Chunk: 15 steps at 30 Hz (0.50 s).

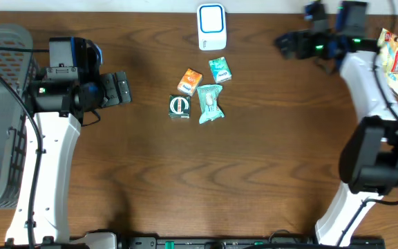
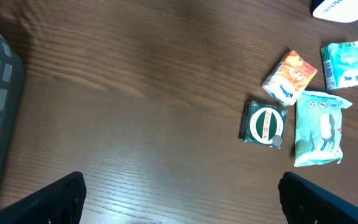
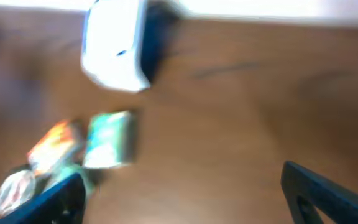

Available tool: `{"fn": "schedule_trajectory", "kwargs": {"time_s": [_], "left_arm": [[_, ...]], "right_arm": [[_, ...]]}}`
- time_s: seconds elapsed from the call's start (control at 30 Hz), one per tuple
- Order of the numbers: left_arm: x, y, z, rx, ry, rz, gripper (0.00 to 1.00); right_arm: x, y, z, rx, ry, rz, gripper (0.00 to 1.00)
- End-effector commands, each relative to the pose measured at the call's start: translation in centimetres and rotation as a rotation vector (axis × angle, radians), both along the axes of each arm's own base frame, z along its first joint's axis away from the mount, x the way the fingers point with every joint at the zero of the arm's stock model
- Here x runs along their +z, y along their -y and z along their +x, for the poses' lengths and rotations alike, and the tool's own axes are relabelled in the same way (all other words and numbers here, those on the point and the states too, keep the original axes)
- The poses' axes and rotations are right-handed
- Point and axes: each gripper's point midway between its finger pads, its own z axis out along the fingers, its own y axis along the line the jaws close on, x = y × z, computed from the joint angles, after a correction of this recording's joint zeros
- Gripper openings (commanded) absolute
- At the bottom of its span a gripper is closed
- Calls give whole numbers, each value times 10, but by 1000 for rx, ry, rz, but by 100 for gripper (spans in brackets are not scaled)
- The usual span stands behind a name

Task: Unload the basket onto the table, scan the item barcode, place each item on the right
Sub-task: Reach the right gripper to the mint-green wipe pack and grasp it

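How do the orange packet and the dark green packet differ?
The orange packet is bright and lies diagonally; the dark green packet bears a white ring and sits almost squarely. The orange packet lies nearer the scanner than the green one. Both lie flat on the table.

Left arm (image 1: 47, 173): white shell links, black joint housings, one green light lit near the wrist. The wrist carries a boxy black module with blue trim. A thin black cable (image 1: 33, 135) runs beside the link.

Right arm (image 1: 365, 79): matching white links, a large rounded black joint housing, and green lights and blue parts at the wrist end.

Left gripper (image 1: 121, 88) and right gripper (image 1: 285, 44): black throughout. Fingers (image 2: 48, 200) matte black and wedge-shaped in both wrist views.
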Motion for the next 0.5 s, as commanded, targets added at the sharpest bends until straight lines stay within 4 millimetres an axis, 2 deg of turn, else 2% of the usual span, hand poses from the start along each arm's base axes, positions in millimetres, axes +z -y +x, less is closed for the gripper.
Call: {"fn": "schedule_trajectory", "kwargs": {"time_s": [0.0,0.07,0.1,0.27,0.4,0.47], "left_arm": [[0,-3,-1,6,-1,9,98],[0,-3,-1,6,-1,9,98],[0,-3,-1,6,-2,9,98],[0,-3,-1,6,-1,9,98],[0,-3,-1,6,-2,9,98],[0,-3,-1,6,-1,9,98]], "right_arm": [[9,-71,-38,137,-97,80,99],[-3,-103,-64,201,-186,62,99],[-8,-111,-72,212,-210,35,99],[-41,-130,-92,141,-284,-164,99],[-61,-149,-109,129,-320,-203,99],[-66,-148,-109,101,-324,-216,99]]}}
